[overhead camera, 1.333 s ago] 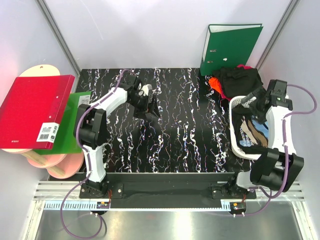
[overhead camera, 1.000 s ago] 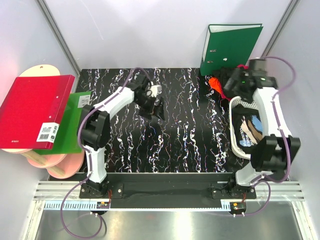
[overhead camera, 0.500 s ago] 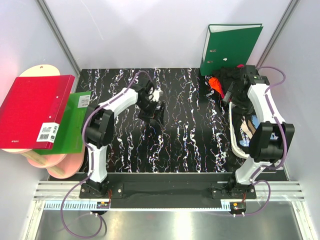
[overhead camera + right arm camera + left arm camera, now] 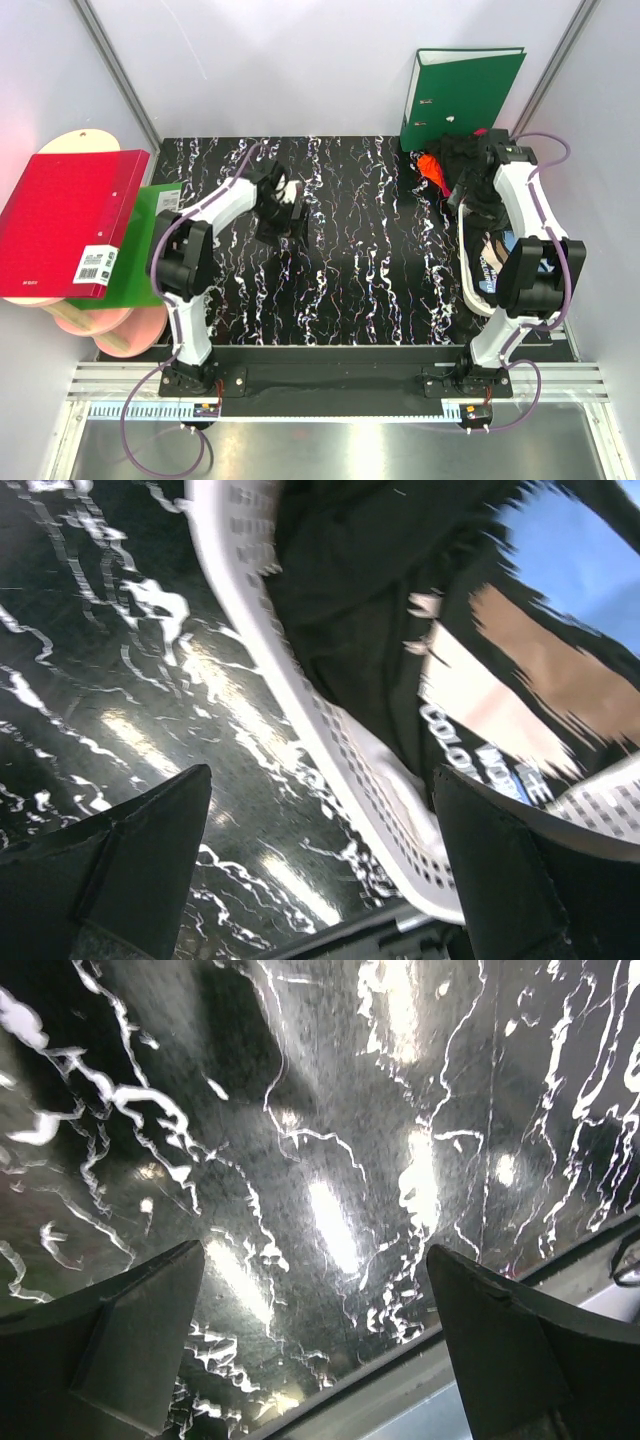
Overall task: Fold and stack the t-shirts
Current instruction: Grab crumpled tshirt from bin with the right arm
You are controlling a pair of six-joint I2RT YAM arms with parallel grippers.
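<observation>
Within the last second my right gripper (image 4: 320, 780) had swung from above the basket to the t-shirts (image 4: 370, 590) at the table's 2 o'clock. They were limp black cloth with tan, white and blue print, some in the white lattice basket (image 4: 235, 550), some heaped behind it. My left gripper (image 4: 315, 1260) had drawn back toward 10 o'clock over the glossy marbled table (image 4: 330, 1110). Both pairs of fingers stood wide apart, holding nothing. I judged the right pair might pinch several soft layers at once, or hook the stiff lattice rim and drag the basket.

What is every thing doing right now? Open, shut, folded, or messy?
Left gripper: open, empty.
Right gripper: open, empty.
T-shirts: crumpled, not folded.
Basket: holding the crumpled t-shirts.
Orange-red shirt: bunched up on the table.
Green binder: upright, shut.
Red binder: shut.
</observation>
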